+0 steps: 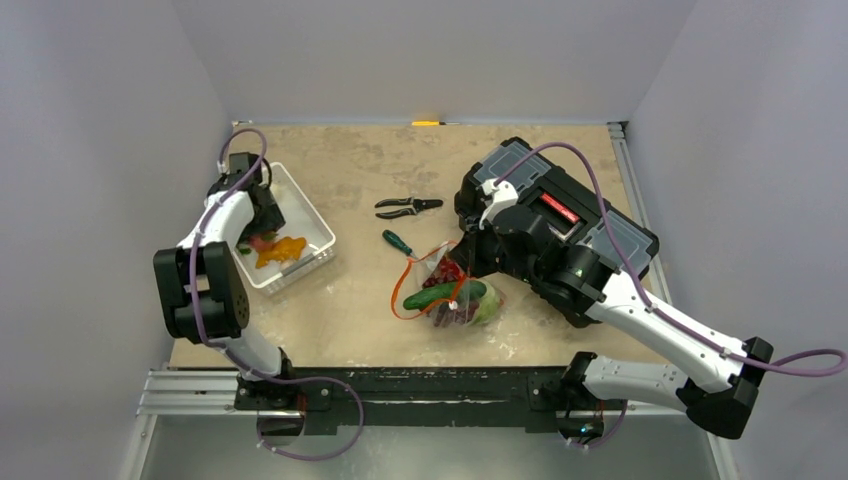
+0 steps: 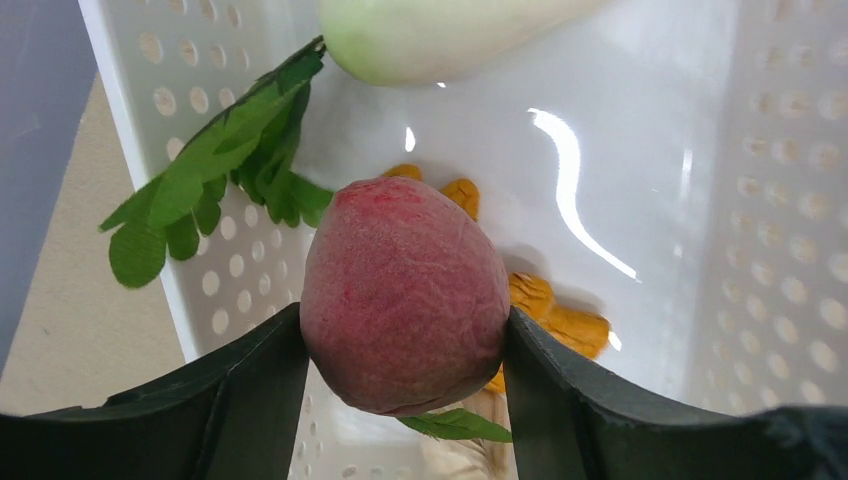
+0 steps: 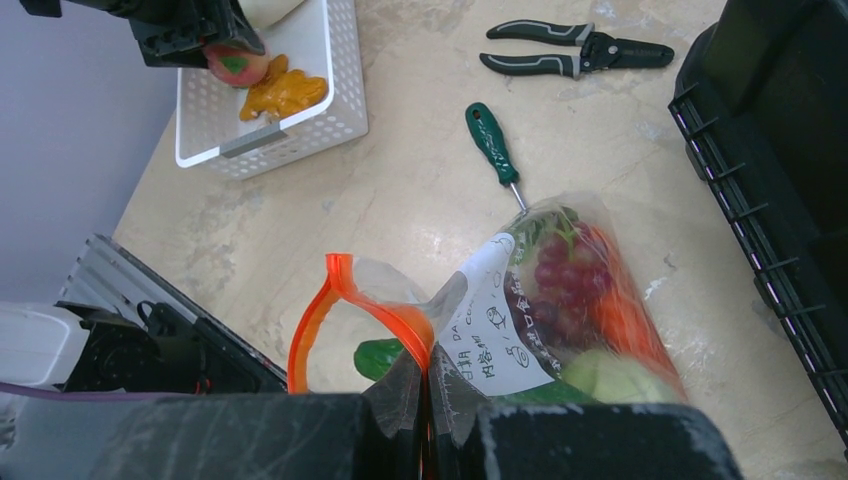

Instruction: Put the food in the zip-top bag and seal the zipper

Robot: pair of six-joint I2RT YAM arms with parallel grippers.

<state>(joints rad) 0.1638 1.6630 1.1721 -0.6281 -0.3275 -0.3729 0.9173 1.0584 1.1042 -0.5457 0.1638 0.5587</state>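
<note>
My left gripper [image 1: 262,232] is shut on the pink-red peach [image 2: 405,295], held between both fingers just above the floor of the white basket [image 1: 305,205]. The clear zip-top bag [image 1: 455,290] lies at the table's middle with its mouth open. It holds the cucumber [image 1: 440,295], grapes [image 3: 555,275], carrot [image 3: 625,310] and cabbage [image 3: 610,380]. My right gripper [image 3: 428,400] is shut on the bag's mouth edge, pinching the orange-red zipper [image 3: 330,300], which loops open to the left.
The basket also holds an orange lumpy toy [image 1: 282,248], green leaves [image 2: 230,160] and a pale vegetable [image 2: 440,30]. Black-handled pliers [image 1: 408,207] and a green-handled screwdriver [image 1: 397,242] lie behind the bag. A black toolbox [image 1: 560,215] stands at the right.
</note>
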